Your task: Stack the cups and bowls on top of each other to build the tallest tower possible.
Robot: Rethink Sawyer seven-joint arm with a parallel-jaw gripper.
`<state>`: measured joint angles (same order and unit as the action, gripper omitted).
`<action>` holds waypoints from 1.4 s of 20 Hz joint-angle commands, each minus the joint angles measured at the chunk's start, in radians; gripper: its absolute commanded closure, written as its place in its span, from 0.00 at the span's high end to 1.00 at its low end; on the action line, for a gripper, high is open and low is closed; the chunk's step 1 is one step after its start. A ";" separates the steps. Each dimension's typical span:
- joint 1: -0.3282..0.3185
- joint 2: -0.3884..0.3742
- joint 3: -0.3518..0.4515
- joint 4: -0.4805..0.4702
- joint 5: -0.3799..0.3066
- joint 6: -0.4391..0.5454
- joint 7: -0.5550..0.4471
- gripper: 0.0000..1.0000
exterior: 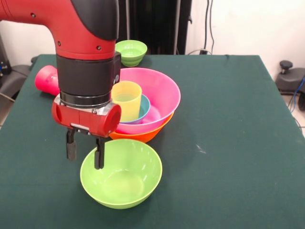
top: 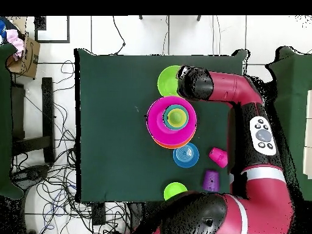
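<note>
The overhead view shows things the front view hides behind the arm (exterior: pixel 83 28): a stack of blue bowls (top: pixel 186 155) just beside the pink-and-orange pile, and a purple cup (top: pixel 211 180) and a red cup (top: pixel 218 157) near each other toward the robot's side of the green table (top: pixel 116 122). The front view shows only a bit of the red cup (exterior: pixel 46 79), lying on its side behind the arm, and the small green bowl (exterior: pixel 131 51) upright at the far edge. The front view alone shows the gripper (exterior: pixel 85 153): its two dark fingers (exterior: pixel 71 149) hang apart, hovering above the left rim of the medium green bowl (exterior: pixel 121 174), neither finger down in the bowl; the jaws look open. From above, this bowl (top: pixel 169 81) is half covered by the arm's wrist. The bowl sits upright, mouth up, on the table just in front of the tower (exterior: pixel 143 107). The tower has the orange bowl (exterior: pixel 140 135) at the bottom, the pink bowl (exterior: pixel 159 93) nested in it, a blue bowl (exterior: pixel 144 109) inside that, and the yellow cup (exterior: pixel 127 100) standing upright in the blue one, its long axis vertical, open end up
</note>
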<state>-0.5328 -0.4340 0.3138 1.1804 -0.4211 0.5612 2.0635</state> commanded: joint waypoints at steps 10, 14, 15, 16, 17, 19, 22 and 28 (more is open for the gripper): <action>-0.034 0.080 0.030 0.065 -0.126 0.000 -0.172 1.00; -0.046 0.082 0.051 0.077 -0.117 -0.014 -0.172 1.00; -0.049 0.082 0.056 0.080 -0.114 -0.018 -0.172 1.00; -0.051 0.082 0.061 0.084 -0.112 -0.023 -0.172 1.00; -0.053 0.084 0.065 0.086 -0.112 -0.027 -0.172 1.00; -0.055 0.087 0.069 0.089 -0.113 -0.035 -0.170 1.00; -0.060 0.099 0.075 0.091 -0.120 -0.051 -0.171 1.00; -0.084 0.134 0.091 0.101 -0.133 -0.104 -0.175 1.00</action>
<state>-0.6047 -0.3626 0.3235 1.2018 -0.4730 0.5265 2.0635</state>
